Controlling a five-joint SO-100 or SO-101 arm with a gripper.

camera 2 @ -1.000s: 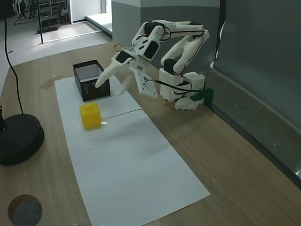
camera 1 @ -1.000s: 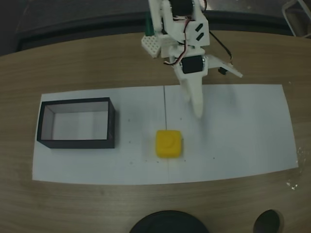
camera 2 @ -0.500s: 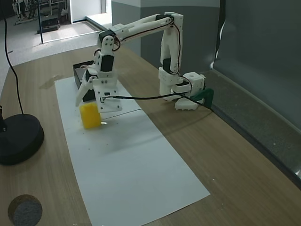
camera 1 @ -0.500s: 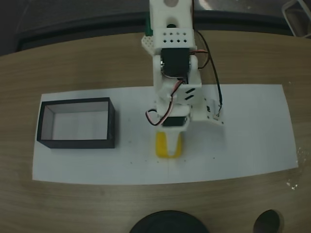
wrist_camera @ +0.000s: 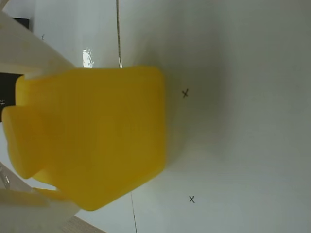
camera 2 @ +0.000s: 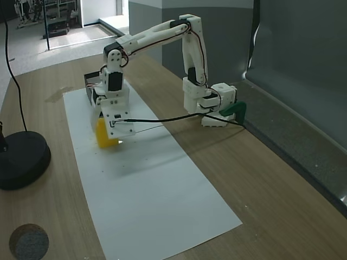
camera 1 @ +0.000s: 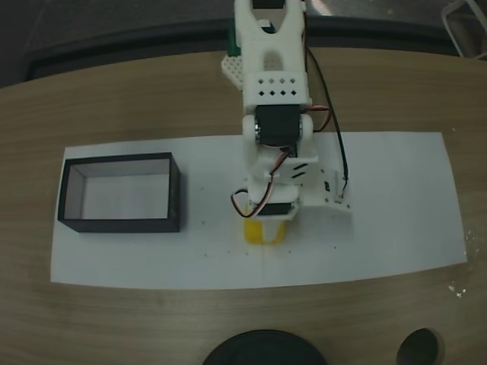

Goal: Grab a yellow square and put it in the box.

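Lowered further over the yellow square (camera 1: 264, 232), the gripper (camera 1: 266, 220) is now seen straddling it on the white paper (camera 1: 380, 198), right of the box (camera 1: 176, 194). Whether the jaws are clamped cannot be told. An off-centre squeeze could twist the block loose. No readable writing is seen.

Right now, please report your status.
Hand down around the yellow square, closure unclear. Square on the paper, outside the box. Path looks free.

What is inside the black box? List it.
In a fixed view from above, the box holds nothing: its pale floor is bare. The yellow block sits outside on the white paper, mostly covered by the gripper.
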